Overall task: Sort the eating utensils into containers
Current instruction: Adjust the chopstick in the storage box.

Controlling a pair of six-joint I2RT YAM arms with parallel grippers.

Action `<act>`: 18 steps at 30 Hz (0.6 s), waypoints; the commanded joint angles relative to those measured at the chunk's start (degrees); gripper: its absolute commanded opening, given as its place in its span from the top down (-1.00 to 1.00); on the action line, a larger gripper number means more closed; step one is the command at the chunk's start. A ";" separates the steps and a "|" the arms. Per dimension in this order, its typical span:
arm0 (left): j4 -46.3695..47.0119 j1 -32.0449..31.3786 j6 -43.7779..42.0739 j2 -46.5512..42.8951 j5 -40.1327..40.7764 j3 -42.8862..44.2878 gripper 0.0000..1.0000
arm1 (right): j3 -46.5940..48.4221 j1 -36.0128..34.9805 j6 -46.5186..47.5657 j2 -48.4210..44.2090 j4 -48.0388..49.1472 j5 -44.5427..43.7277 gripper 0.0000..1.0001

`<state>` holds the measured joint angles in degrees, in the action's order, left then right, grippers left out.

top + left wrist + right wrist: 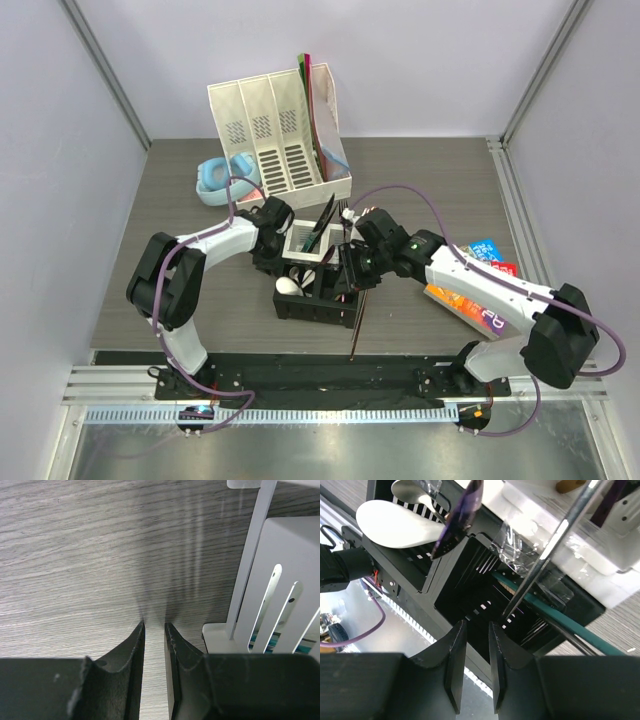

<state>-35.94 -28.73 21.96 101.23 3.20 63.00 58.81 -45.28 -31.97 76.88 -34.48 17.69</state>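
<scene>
The four-cell caddy [300, 305] stands mid-table with several utensils in it. A white soup spoon [288, 285] lies in its front left cell, dark pieces [325, 220] stick out at the back, and thin chopsticks [360, 315] lean out at the front right. My right gripper [350, 268] hovers over the right cells, jaws slightly apart and empty. In the right wrist view it [476, 624] is above a black cell [445, 580], near the white spoon [395, 525], a purple piece [462, 515] and a metal handle [560, 535]. My left gripper [272, 243] is low beside the caddy's left side, slightly apart, empty [154, 624].
A tall white file organiser [280, 130] stands at the back with blue headphones [225, 178] to its left. A colourful book [480, 290] lies at the right under my right arm. The caddy's white slotted wall [280, 545] is just right of my left fingers.
</scene>
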 commanded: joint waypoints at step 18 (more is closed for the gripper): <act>2.72 0.25 0.02 1.69 0.23 1.51 0.56 | 8.16 1.07 4.72 4.07 -1.72 -3.54 0.38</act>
<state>-36.18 -28.73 21.80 101.43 3.27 63.24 61.98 -45.25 -29.69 82.76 -34.02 16.38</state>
